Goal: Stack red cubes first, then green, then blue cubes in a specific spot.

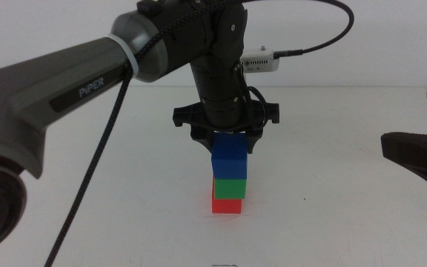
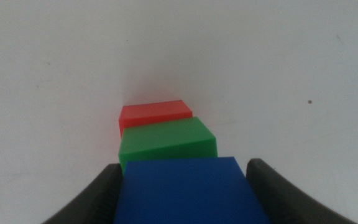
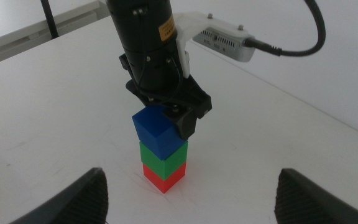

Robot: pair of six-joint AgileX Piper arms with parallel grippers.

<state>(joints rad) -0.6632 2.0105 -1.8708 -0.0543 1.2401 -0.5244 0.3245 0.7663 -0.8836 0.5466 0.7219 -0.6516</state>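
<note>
Your white surface (image 1: 347,222), left gripper (image 1: 228,144) at frame centre with jaws holding the blue cube (image 1: 230,158), set atop green cube (image 1: 229,188) and red cube (image 1: 227,205), right gripper (image 3: 191,193) waiting at right edge, jaws wide.

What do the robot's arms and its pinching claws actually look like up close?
The left arm is a smooth grey shell marked PiPER in pale letters, ending in a black wrist. A braided black cable runs along it, held by a white tie. A small white camera box with its own cable sits on the wrist. The left gripper and right gripper have dark, rounded jaws.
</note>
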